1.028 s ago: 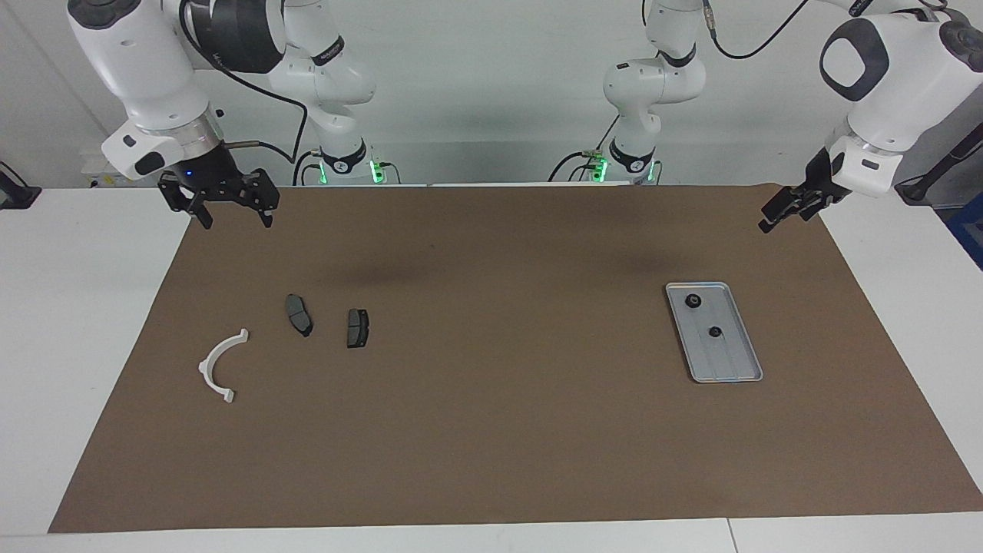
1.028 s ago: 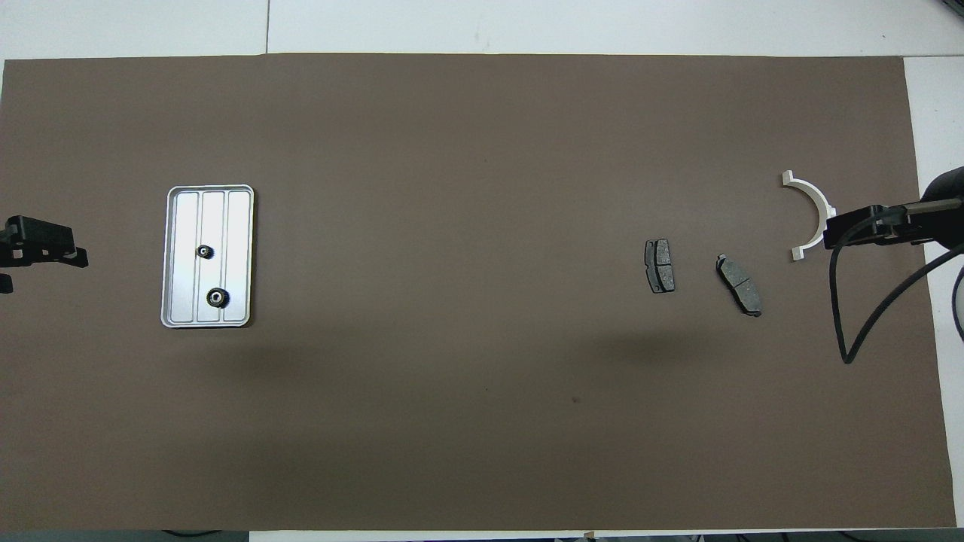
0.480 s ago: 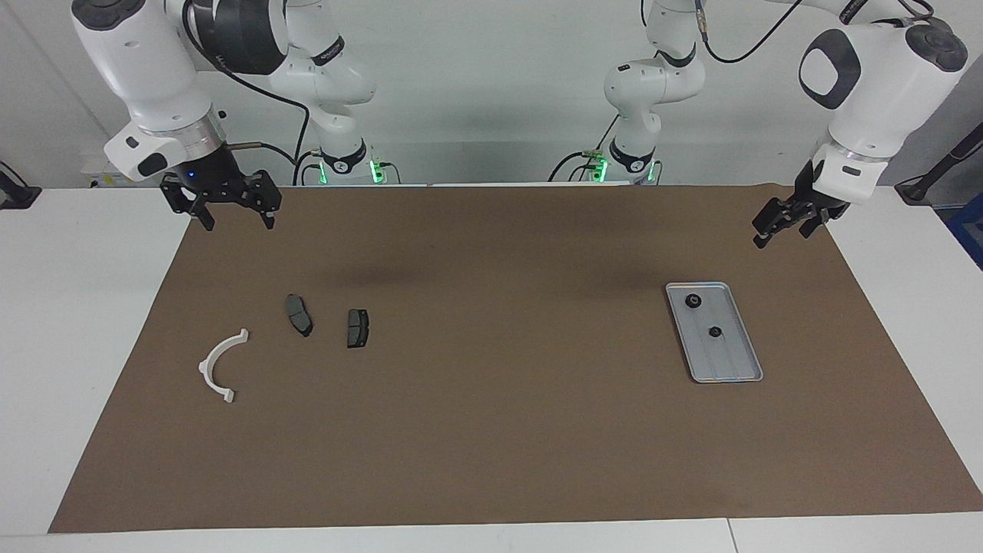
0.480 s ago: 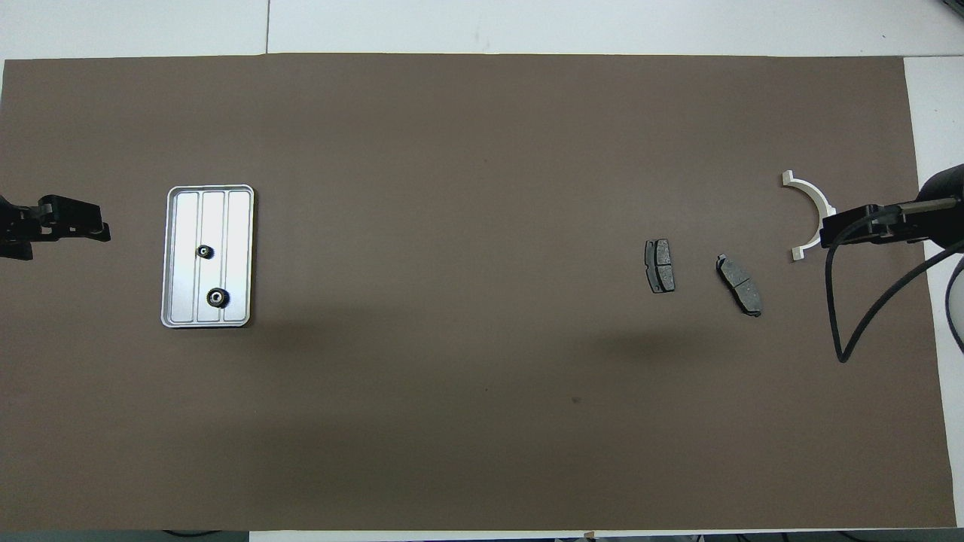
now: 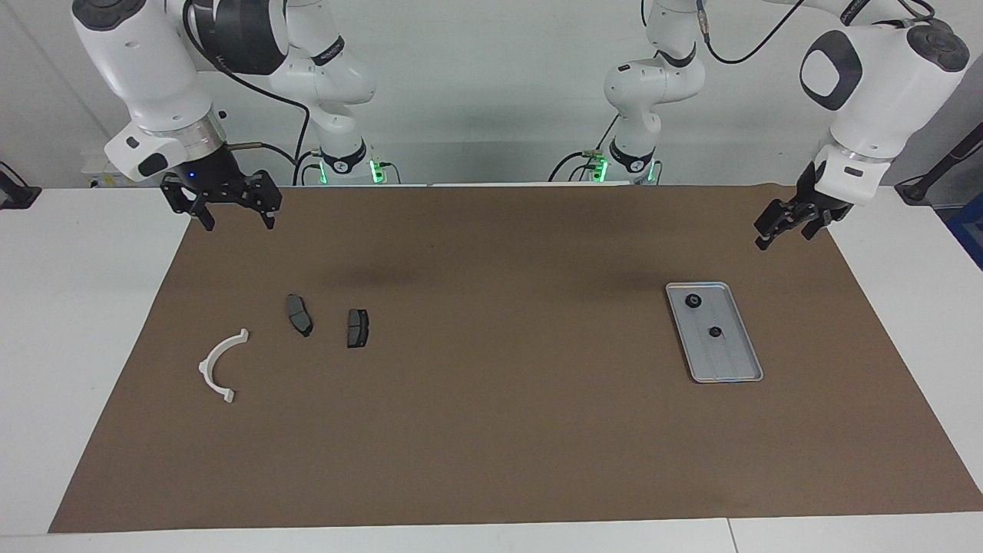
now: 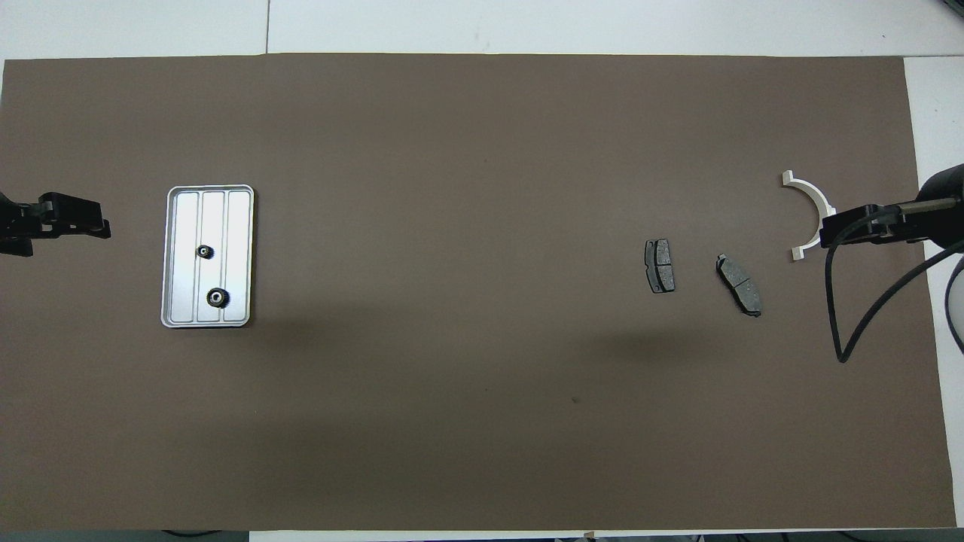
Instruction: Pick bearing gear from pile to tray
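Observation:
The silver ribbed tray [image 5: 731, 362] lies toward the left arm's end of the brown mat, also in the overhead view [image 6: 239, 218]. Two small black bearing gears [image 5: 693, 300] [image 5: 715, 332] sit in it [image 6: 203, 251] [image 6: 218, 297]. The pile toward the right arm's end holds a white arc [image 5: 219, 367] [image 6: 812, 203] and two dark brake pads [image 5: 299, 315] [image 5: 357, 328] [image 6: 660, 266] [image 6: 739, 284]; I see no black round piece there. My left gripper [image 5: 782, 232] [image 6: 64, 229] hangs open and empty, beside the tray at the mat's edge. My right gripper [image 5: 237, 221] [image 6: 851, 226] hangs open and empty over the mat's corner near the arc.
The brown mat [image 5: 499, 422] covers most of the white table. The right arm's black cable [image 6: 866, 316] loops over the mat near the arc.
The left gripper swung a little toward the tray, then held still. The right gripper barely moved. The parts have not moved.

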Action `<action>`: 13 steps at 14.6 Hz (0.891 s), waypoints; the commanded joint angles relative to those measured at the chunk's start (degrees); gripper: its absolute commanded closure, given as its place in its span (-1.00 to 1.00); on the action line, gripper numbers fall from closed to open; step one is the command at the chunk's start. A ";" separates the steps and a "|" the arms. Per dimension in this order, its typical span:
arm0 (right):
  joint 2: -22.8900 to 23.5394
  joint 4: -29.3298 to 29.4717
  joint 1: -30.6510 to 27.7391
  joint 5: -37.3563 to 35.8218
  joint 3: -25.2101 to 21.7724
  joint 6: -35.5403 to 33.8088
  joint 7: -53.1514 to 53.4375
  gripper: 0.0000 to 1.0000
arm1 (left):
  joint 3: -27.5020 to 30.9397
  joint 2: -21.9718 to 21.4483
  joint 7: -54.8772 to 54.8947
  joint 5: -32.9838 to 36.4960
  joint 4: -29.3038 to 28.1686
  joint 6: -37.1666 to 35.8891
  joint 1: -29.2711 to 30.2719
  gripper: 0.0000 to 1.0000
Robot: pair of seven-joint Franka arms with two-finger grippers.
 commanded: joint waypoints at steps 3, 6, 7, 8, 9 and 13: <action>-1.56 -2.00 -0.29 0.82 0.20 1.38 -0.15 -1.00 | 0.31 0.45 0.47 0.87 1.17 -1.98 -1.13 -1.00; -2.09 -2.96 -0.20 0.82 0.20 1.47 0.03 -1.00 | 0.13 0.62 0.56 1.04 3.28 -4.17 -1.65 -1.00; -2.09 -2.88 -0.20 0.82 0.20 1.47 -0.06 -1.00 | 0.13 0.80 0.65 1.13 3.81 -4.27 -1.74 -1.00; -2.09 -2.88 -0.20 0.82 0.20 1.47 -0.15 -1.00 | 0.13 0.80 0.65 1.13 3.98 -4.27 -1.92 -1.00; -2.09 -2.96 -0.20 0.82 0.20 1.47 -0.24 -1.00 | 0.13 0.80 0.65 1.13 4.07 -4.09 -1.92 -1.00; -2.09 -2.96 -0.37 0.82 0.20 1.30 -0.76 -1.00 | 0.13 0.62 0.56 1.04 3.81 -3.92 -1.92 -1.00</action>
